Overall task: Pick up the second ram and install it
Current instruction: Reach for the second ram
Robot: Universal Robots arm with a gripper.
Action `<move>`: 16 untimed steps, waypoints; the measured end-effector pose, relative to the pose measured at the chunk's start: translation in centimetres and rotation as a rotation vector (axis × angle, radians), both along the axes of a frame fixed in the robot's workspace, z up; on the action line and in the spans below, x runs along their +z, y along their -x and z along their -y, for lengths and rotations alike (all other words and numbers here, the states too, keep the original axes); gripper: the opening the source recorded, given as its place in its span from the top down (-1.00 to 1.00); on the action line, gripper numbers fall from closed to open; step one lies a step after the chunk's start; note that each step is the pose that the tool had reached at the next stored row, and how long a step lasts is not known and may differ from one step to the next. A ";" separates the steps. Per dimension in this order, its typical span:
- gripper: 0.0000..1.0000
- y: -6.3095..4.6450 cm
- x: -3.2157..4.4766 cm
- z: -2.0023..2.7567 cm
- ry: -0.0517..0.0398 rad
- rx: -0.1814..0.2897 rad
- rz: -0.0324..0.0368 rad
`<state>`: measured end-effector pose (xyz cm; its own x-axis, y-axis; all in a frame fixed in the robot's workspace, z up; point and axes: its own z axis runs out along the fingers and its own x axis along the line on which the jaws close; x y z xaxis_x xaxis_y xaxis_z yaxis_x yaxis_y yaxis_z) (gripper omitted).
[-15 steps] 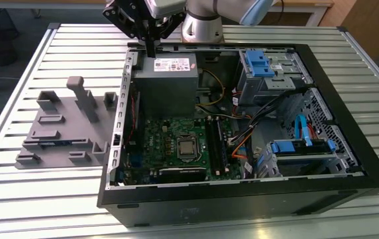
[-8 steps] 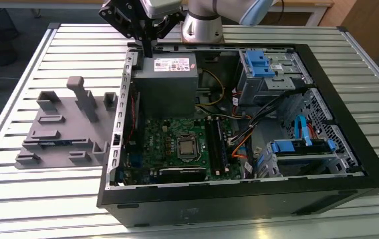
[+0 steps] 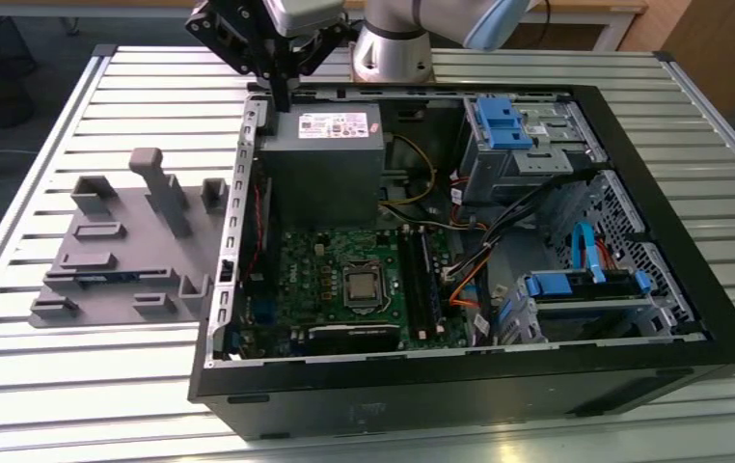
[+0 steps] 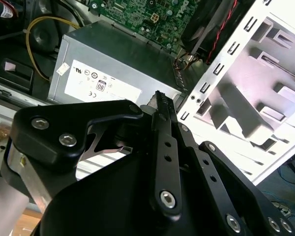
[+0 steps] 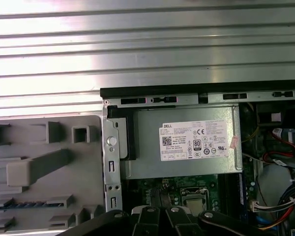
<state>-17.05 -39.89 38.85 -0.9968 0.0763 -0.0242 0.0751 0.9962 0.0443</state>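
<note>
We see the gripper (image 3: 278, 96) hanging at the far edge of the open computer case (image 3: 471, 391), above the corner where the grey power supply (image 3: 322, 154) meets the case's side wall on the exterior view's left. Its black fingers (image 4: 161, 105) point down and look pressed together. Nothing shows between them, so we take the tool as closed and empty. It touches neither the case nor the power supply as far as we can tell.

The second ram (image 3: 97, 280) lies well away from the gripper, outside the case. It is a thin blue-green strip seated in a long slot of the grey plastic fixture (image 3: 85, 236), which rests on the ribbed metal table (image 3: 85, 386) just beside the case on the exterior view's left. In the first wrist view we find the same strip (image 5: 27, 204) lying flat along its slot in the fixture (image 5: 83, 167), with the labelled power supply (image 5: 187, 147) on the other side of the case wall.

Inside the case, the green motherboard (image 3: 329, 260) lies below the power supply, with the square processor (image 3: 365, 285) near its middle and long black slots (image 3: 425, 280) beside that.
</note>
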 end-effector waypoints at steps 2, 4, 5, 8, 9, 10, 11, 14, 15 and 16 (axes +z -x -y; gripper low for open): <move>0.79 0.1 -0.01 0.00 0.0000 0.000 0.0000; 0.79 0.2 -0.01 0.00 0.0000 0.000 0.0000; 0.79 0.3 -0.01 0.00 0.0000 0.000 0.0000; 0.79 0.5 -0.02 0.00 0.0000 0.000 0.0000; 0.79 0.6 -0.02 0.00 0.0000 0.000 0.0000; 0.79 0.7 -0.02 0.00 0.0000 0.000 0.0000; 0.79 0.8 -0.03 0.00 0.0000 0.000 0.0000; 0.79 1.2 -0.03 0.00 0.0000 0.000 0.0000; 0.79 1.4 -0.03 0.00 0.0000 0.000 0.0000; 0.79 1.6 -0.04 0.00 0.0000 0.000 0.0000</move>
<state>-18.68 -39.89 38.81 -0.9968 0.0762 -0.0242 0.0751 0.9962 0.0443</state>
